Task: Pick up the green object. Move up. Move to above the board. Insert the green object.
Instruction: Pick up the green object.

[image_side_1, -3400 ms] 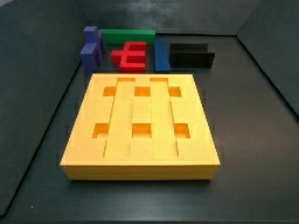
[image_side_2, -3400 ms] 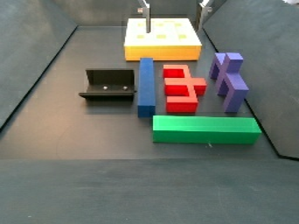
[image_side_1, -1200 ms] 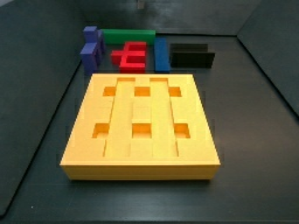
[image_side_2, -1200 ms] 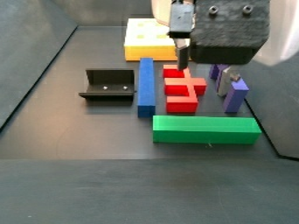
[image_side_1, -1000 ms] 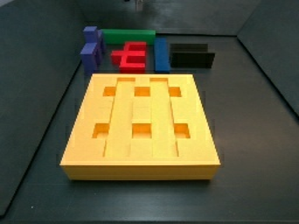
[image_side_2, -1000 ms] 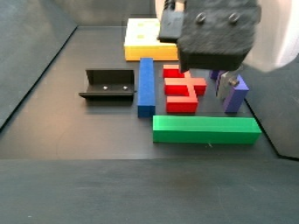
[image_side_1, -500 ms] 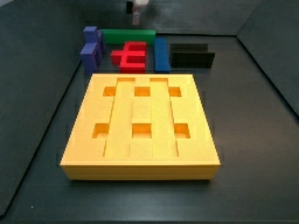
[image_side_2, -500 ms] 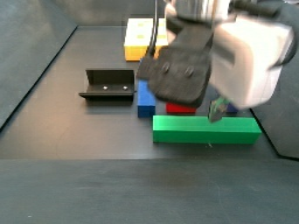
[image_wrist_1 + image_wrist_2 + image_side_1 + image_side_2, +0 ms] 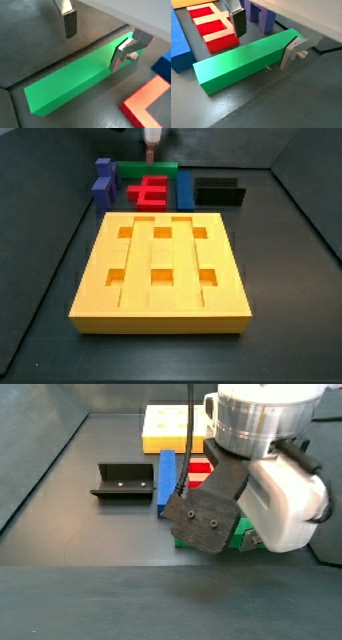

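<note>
The green object (image 9: 70,80) is a long matte bar lying flat on the dark floor; it also shows in a wrist view (image 9: 241,62) and at the far end in a side view (image 9: 144,169). My gripper (image 9: 95,40) is open and low over the middle of the bar. One finger (image 9: 69,22) is over the floor on the bar's far side, and the other finger (image 9: 120,55) is in front of its near side. Neither touches it, as a wrist view (image 9: 264,39) also shows. The yellow-orange board (image 9: 160,268) lies apart, with its holes empty.
A red stepped block (image 9: 212,27), a long blue bar (image 9: 166,476) and purple-blue blocks (image 9: 258,15) lie close beside the green bar. The fixture (image 9: 123,481) stands next to the blue bar. The arm's wrist body (image 9: 254,474) hides most of the green bar in that side view.
The gripper has come from over the board to the green bar and dropped low, so its open fingers now stand on either side of the bar's middle. The pieces have not moved.
</note>
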